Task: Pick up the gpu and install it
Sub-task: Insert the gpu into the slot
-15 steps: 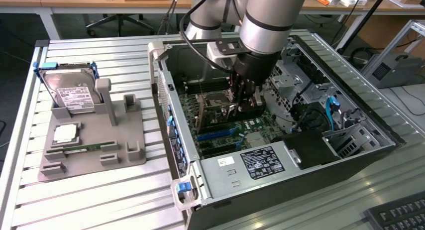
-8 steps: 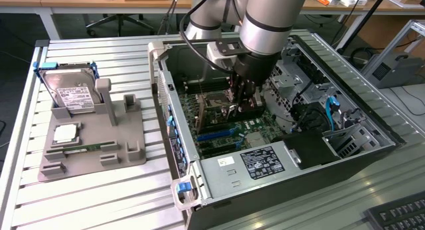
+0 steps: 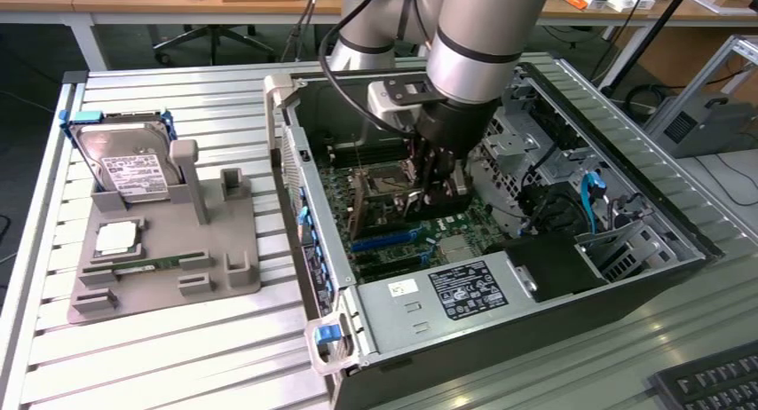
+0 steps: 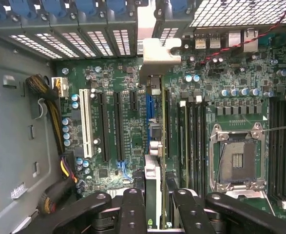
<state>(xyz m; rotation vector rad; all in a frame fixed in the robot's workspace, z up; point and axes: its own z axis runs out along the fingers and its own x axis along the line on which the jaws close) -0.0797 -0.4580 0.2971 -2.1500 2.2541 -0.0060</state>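
- pincer (image 4: 155, 214) is clenched on the gpu (image 4: 153, 146), held edge-on, mid frame in wrist view, over the blue slot (image 4: 150, 105)
- imo keep the card square w/ the slot, bracket (image 4: 157, 51) lined up at the case's rear wall, press straight down, no rocking
- hard drive (image 3: 128, 166) sits on the bench, left of exterior view

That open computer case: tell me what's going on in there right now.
A robot arm has reached down into the open computer case. Its end effector grips the gpu edge-on, standing upright over the motherboard, lined up with the blue expansion slot, its silver bracket at the case's rear slot openings. Whether the card is fully seated cannot be told. Beside the case, a grey holder tray carries a hard drive.
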